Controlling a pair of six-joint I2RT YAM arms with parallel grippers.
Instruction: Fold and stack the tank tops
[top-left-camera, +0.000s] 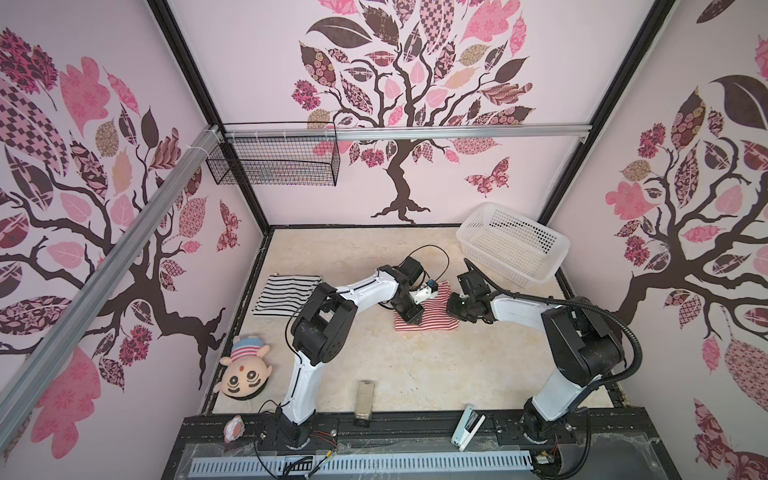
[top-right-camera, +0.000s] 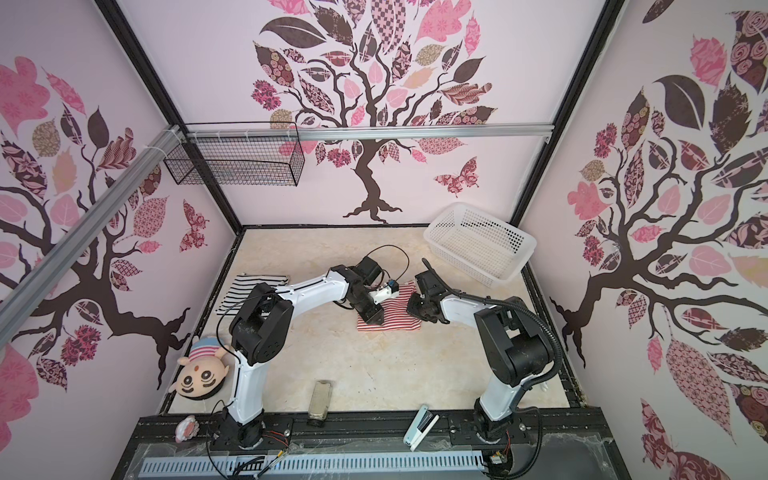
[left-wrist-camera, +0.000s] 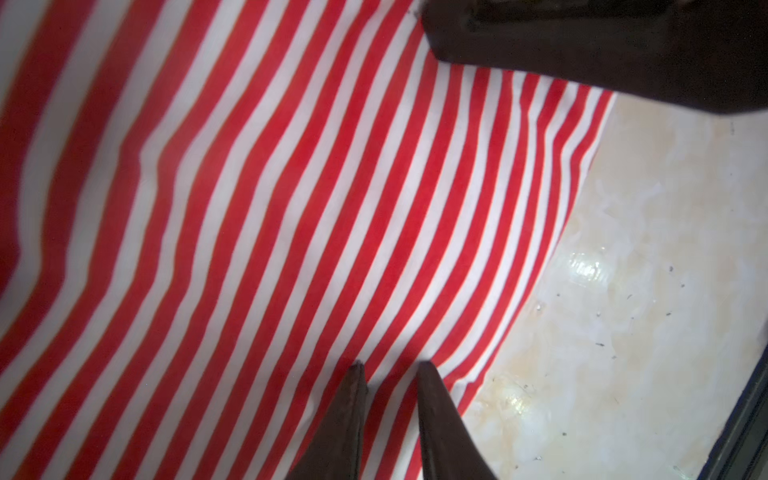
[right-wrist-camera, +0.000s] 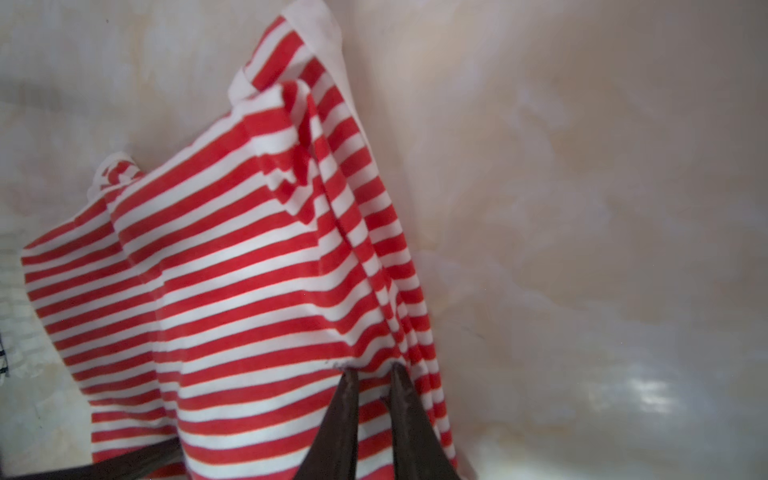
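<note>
Now: red-and-white tank top (top-left-camera: 434, 320), long axis left-right, in left pincer (left-wrist-camera: 392, 368), right pincer (right-wrist-camera: 374, 370).

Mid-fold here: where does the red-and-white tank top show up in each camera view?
In a top view: red-and-white tank top mid-table, between both arms.
In a top view: same spot.
Left wrist: fills most of the frame.
Right wrist: covers about half the frame.
Shared landmark: marbled tabletop bordering it.

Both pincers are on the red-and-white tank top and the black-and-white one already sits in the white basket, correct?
Only the last part is wrong. In both top views the black-and-white tank top lies on the table at the left; the white basket holds no garment. The left pincer and right pincer are on the red-and-white tank top.
</note>
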